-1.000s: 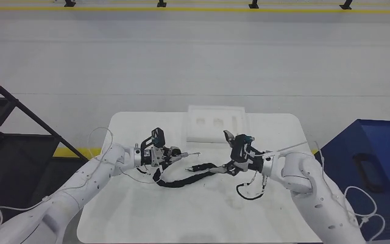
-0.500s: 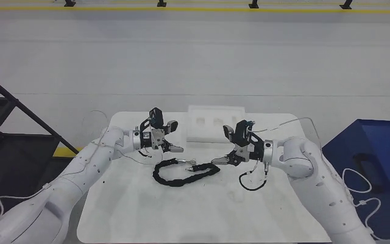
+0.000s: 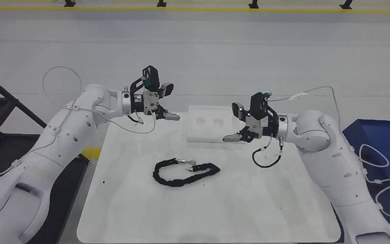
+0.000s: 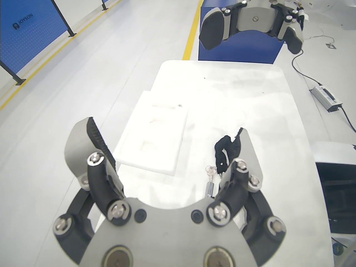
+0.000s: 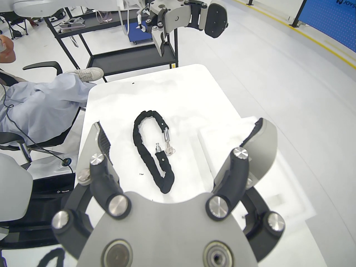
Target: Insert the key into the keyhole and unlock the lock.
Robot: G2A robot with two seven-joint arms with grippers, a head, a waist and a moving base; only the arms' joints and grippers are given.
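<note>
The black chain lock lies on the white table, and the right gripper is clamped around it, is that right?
Not quite: the chain lock lies on the white table, but the right gripper is open and apart from it, holding nothing. The right wrist view shows this.

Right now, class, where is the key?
In the top view the key lies on the table at the metal ends of the black chain lock, nearer the robot than the white foam block.
</note>
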